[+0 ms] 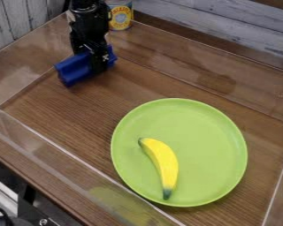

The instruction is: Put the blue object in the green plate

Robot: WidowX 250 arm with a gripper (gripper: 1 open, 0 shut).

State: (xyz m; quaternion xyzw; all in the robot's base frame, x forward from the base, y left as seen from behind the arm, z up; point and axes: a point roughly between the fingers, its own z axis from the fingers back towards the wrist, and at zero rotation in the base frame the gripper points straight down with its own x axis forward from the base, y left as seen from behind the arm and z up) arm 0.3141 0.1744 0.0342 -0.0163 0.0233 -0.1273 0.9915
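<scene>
Counter: brown wood (61, 124), wall of boards at the far left.
Block: deep blue (74, 69), far left, long side running from near-left toward far-right; well apart from the plate.
Block's support: looks to be on or just above the wood; cannot tell if any gap lies beneath.
Arm: black (89, 16), reaching in from the far edge, pointing down at the block.
Pincer: black (95, 60), fingers low at the block's right part, overlapping it in view. Gap between fingers hidden; cannot tell how far open, nor whether it has hold of the block.
Why there: likely placed for a pinch across the block's narrow width, the raised edges giving something to grip.
Can: yellow label (120, 16), far side, just right of the arm; a likely snag if the arm swings right while low.
Banana: yellow (161, 166), lying in the plate, left of its middle, dark tip toward the near side. It takes up the left part, so the right or far part seems the better landing.
Plate: lime green (221, 159), near right, flat on the wood, wide enough to take the block beside the banana.
Next: secure the grip, lift over the rim, carry right and nearer.
</scene>
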